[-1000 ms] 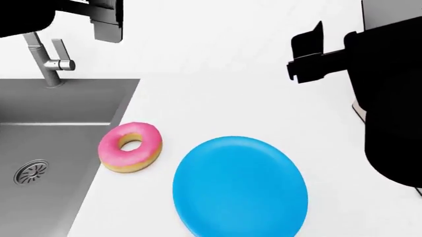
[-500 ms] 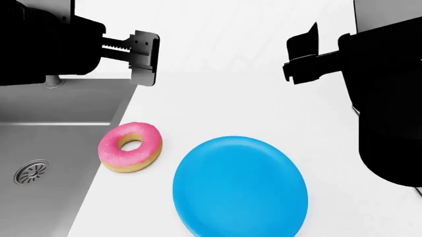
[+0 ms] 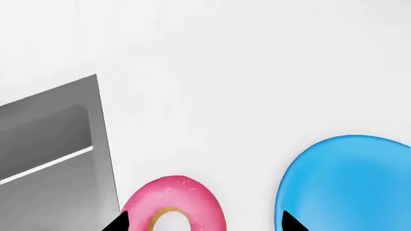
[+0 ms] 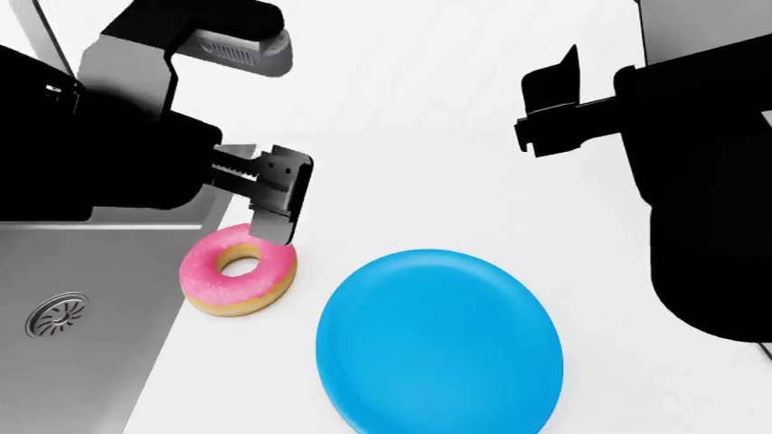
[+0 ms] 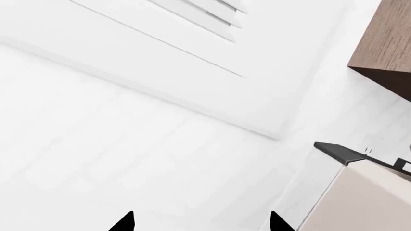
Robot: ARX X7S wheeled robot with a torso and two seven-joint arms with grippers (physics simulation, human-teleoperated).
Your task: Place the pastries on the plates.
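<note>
From the head view you have a plain white counter (image 4: pixel 458 163) with a steel sink (image 4: pixel 85 307) sunk into its left side, drain near the near-left corner. The pink-iced ring donut (image 4: pixel 239 269) lies flat on the counter just beside the sink's edge, tan base showing, and the bright blue plate (image 4: pixel 440 342) sits close to its right, not touching. Your left gripper (image 4: pixel 280 197) hangs over the donut's far edge; the right gripper (image 4: pixel 552 113) is well apart, far right. In the left wrist view the donut (image 3: pixel 173 204) shows between spread, empty fingertips (image 3: pixel 119 222), plate (image 3: pixel 350 183) alongside. The right wrist view shows only white wall and cabinet (image 5: pixel 359 202), tips apart, holding nothing.
</note>
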